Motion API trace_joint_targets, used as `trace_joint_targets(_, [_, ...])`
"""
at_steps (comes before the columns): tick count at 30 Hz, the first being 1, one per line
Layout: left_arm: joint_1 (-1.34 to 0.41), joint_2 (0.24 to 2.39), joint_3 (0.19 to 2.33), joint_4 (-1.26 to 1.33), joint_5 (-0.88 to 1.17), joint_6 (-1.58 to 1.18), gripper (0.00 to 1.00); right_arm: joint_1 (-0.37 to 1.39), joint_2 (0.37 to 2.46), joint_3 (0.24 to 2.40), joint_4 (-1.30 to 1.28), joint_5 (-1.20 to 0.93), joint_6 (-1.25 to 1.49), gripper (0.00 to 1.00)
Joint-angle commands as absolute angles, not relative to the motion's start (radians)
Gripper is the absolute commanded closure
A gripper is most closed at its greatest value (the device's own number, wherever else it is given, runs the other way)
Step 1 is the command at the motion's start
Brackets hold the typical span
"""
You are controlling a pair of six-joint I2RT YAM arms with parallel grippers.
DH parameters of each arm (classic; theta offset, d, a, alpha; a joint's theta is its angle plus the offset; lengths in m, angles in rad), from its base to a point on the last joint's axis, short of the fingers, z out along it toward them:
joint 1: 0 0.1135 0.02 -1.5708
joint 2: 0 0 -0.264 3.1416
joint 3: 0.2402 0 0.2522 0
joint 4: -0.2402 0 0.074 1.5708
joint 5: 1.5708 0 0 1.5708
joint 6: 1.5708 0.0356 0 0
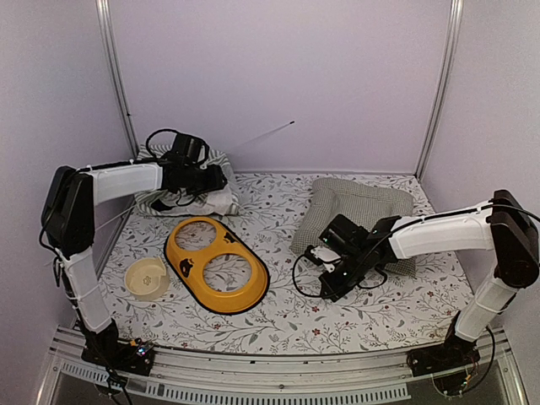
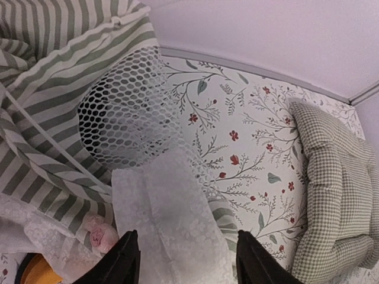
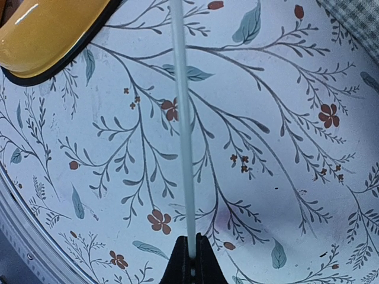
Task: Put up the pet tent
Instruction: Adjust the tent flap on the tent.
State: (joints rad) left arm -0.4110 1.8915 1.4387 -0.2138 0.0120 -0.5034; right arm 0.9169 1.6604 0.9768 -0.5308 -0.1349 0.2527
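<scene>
Lying crumpled at the upper left of the top view, the pet tent (image 1: 198, 198) rests on the worktop (image 1: 354, 312); left tool (image 2: 188, 260) half open astride its white mesh flap (image 2: 166, 219), right tool (image 3: 192, 260) clamped on a thin white pole (image 3: 182, 118)

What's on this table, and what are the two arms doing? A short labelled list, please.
table: floral-print cover
pet tent: striped, collapsed, far left corner
left gripper: open, white mesh flap between its fingers
right gripper: shut on a thin white pole
cushion: green-checked, far right
yellow stand: two holes, near left, cream bowl beside it
</scene>
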Motion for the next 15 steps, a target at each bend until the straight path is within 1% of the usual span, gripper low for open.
trace_joint_targets(1, [-0.423, 1.914, 1.477, -0.303, -0.101, -0.505, 0.45, 0.914, 1.675, 1.017, -0.462, -0.127, 0.252, 1.0])
trace_joint_targets(7, [-0.427, 1.925, 1.484, -0.318, -0.132, -0.509, 0.46, 0.914, 1.674, 1.022, -0.459, -0.117, 0.25, 1.0])
trace_joint_targets(8, [-0.428, 1.925, 1.483, -0.315, -0.13, -0.508, 0.47, 0.913, 1.674, 1.023, -0.459, -0.116, 0.251, 1.0])
trace_joint_targets(10, [-0.429, 1.926, 1.483, -0.309, -0.115, -0.504, 0.53, 0.913, 1.675, 1.027, -0.457, -0.116, 0.252, 1.0])
trace_joint_targets(11, [-0.429, 1.928, 1.483, -0.308, -0.11, -0.503, 0.58, 0.913, 1.675, 1.029, -0.457, -0.116, 0.252, 1.0])
trace_joint_targets(13, [-0.433, 1.926, 1.481, -0.304, -0.103, -0.501, 0.7, 0.913, 1.675, 1.034, -0.456, -0.116, 0.249, 1.0])
trace_joint_targets(15, [-0.437, 1.921, 1.479, -0.299, -0.095, -0.495, 0.8, 0.913, 1.677, 1.038, -0.454, -0.116, 0.248, 1.0])
